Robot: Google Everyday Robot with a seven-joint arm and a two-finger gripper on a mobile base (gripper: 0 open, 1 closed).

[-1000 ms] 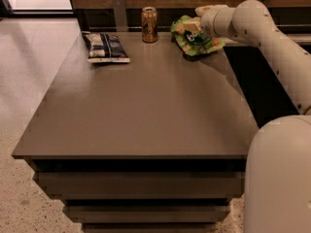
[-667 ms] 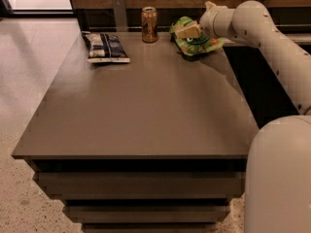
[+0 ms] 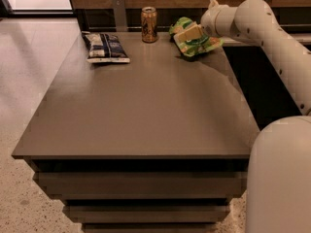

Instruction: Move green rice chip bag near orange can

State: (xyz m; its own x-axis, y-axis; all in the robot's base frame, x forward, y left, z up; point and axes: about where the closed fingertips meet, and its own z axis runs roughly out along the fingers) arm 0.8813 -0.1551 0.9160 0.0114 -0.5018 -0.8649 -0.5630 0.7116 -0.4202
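The green rice chip bag (image 3: 198,45) lies crinkled at the far right of the table top. The orange can (image 3: 149,24) stands upright at the far edge, a short way left of the bag. My gripper (image 3: 188,33) comes in from the right on the cream arm (image 3: 252,21) and sits on the bag's upper right part, touching it and hiding some of it. A gap of bare table separates the bag from the can.
A dark blue-and-white bag (image 3: 104,46) lies at the far left of the brown table (image 3: 146,110). A grey post (image 3: 119,6) and a wooden wall stand behind the far edge. My white base (image 3: 282,178) fills the lower right.
My gripper has stayed on the green bag. The bag, the can and the blue bag have stayed in place.
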